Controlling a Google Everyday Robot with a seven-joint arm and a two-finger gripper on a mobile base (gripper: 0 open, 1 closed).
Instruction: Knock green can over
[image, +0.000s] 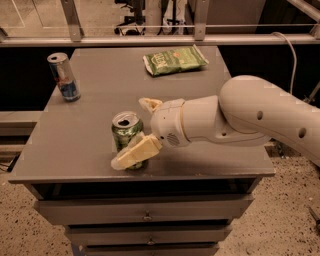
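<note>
The green can (125, 131) stands upright near the front edge of the grey table (100, 95), its silver top with the pull-tab opening facing up. My gripper (129, 133) reaches in from the right on a white arm (250, 115) and is open. The near finger (136, 153) lies across the lower front of the can. The far finger (149, 104) sits just behind and right of the can. The can's base is partly hidden by the near finger.
A slim blue-and-silver can (63, 77) stands at the table's back left. A flat green snack bag (174, 59) lies at the back centre. A glass rail runs behind the table. Drawers (145, 214) sit below the front edge.
</note>
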